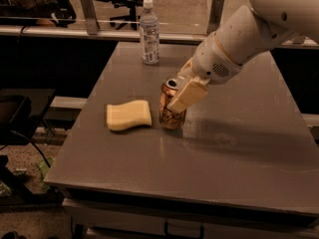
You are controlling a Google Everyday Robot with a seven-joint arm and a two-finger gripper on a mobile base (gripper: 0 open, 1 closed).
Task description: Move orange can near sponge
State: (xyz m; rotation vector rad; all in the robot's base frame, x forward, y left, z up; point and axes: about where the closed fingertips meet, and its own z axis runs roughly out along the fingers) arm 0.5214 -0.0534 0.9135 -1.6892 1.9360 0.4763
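The orange can [171, 116], shiny copper with a silver top and dark script, stands upright on the grey table [224, 153], just right of the sponge. The sponge [128, 115] is pale yellow, flat and wavy-edged, lying very close to the can's left side. My gripper [183, 94] comes down from the upper right on the white arm and is shut on the can's upper half; one cream finger [187, 96] crosses the front of the can.
A clear plastic water bottle [149, 32] stands at the table's far edge, left of centre. A rail and office chairs lie behind the table. The table's left edge drops off beside a dark stand [20, 114].
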